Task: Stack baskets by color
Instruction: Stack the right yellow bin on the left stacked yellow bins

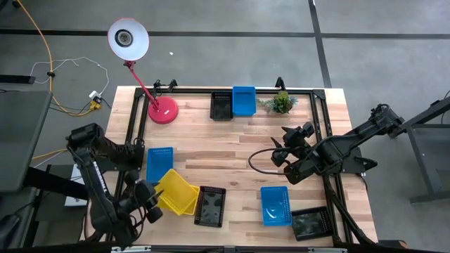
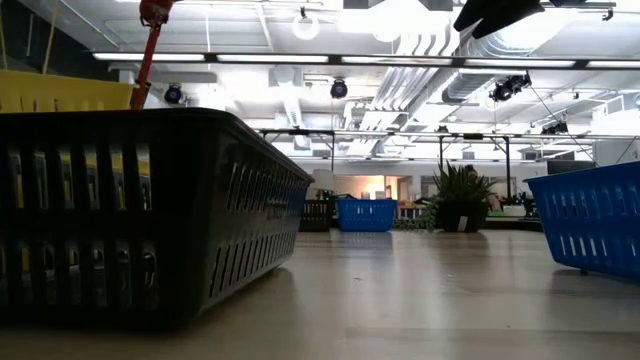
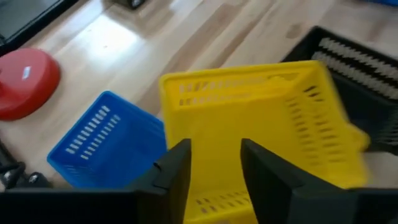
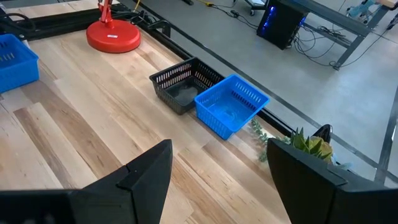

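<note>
Shallow mesh-walled plastic baskets dot the wooden table (image 1: pixel 239 140): two yellow baskets (image 1: pixel 177 191) near the left front, three blue, three black. The left gripper (image 3: pixel 214 165) hovers over the yellow baskets, fingers parted with nothing between them. The right gripper (image 1: pixel 281 146), jaws wide and empty, reaches over mid-table.

My wooden table (image 1: pixel 232 140) carries a pink lamp (image 1: pixel 163 110) at eleven o'clock, a black basket (image 1: pixel 221 106), blue basket (image 1: pixel 244 100) and plant (image 1: pixel 282 102) at twelve, and more yellow, blue and black baskets between five and eight.
</note>
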You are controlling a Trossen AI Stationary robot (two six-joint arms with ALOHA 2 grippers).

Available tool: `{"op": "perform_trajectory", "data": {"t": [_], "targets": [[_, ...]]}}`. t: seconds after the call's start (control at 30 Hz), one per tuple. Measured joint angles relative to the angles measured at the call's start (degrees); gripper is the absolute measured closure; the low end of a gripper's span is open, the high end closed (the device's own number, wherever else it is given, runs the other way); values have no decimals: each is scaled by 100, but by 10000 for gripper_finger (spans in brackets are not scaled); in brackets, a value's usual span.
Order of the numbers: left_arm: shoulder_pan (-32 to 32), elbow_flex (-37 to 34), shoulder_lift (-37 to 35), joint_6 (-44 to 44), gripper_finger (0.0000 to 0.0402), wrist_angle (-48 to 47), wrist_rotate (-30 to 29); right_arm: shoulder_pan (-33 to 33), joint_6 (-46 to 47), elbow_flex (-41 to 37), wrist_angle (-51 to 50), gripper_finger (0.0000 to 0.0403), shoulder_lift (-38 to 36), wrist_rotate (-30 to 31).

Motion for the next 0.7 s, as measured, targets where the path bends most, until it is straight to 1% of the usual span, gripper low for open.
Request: {"op": "perform_trajectory", "data": {"t": [0.17,0.23,0.3,0.4,0.5,0.53,0.57,0.6,0.7], "targets": [[45,493,-71,927,248,3,-144,0,-13,0,2,153,0,0],[131,534,-102,1332,247,1,-270,0,14,0,2,153,0,5],[298,468,-120,1525,256,3,-484,0,34,0,7,153,0,7],[670,273,-172,1937,294,0,-623,0,81,0,18,153,0,7],[1138,48,-259,2447,365,2,-784,0,158,0,19,153,0,9],[1292,-24,-304,2627,383,4,-825,0,198,0,19,153,0,9],[1475,-86,-353,2803,391,6,-833,0,226,0,21,153,0,8],[1642,-128,-399,3018,390,14,-781,0,231,0,24,153,0,6],[2118,-211,-574,3817,397,139,-437,0,230,0,42,153,0,-8]]}}
